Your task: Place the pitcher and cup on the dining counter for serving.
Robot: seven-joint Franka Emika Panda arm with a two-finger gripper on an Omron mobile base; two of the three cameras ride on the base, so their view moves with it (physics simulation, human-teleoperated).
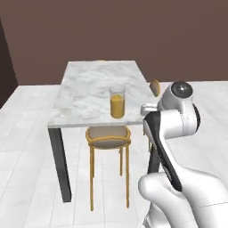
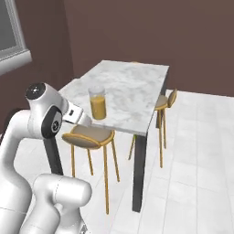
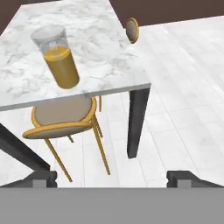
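Observation:
The pitcher, a clear tall glass with orange liquid in its lower part, stands upright on the dining counter near its front edge. My gripper is open, with its fingertips far apart and nothing between them. It hangs back from the counter's front corner, no lower than the top, apart from the pitcher. The cup is out of view.
A wooden stool with a grey seat is tucked under the counter's front edge, below the pitcher. A second stool stands at the counter's right side. Dark legs hold the top. White tiled floor lies around.

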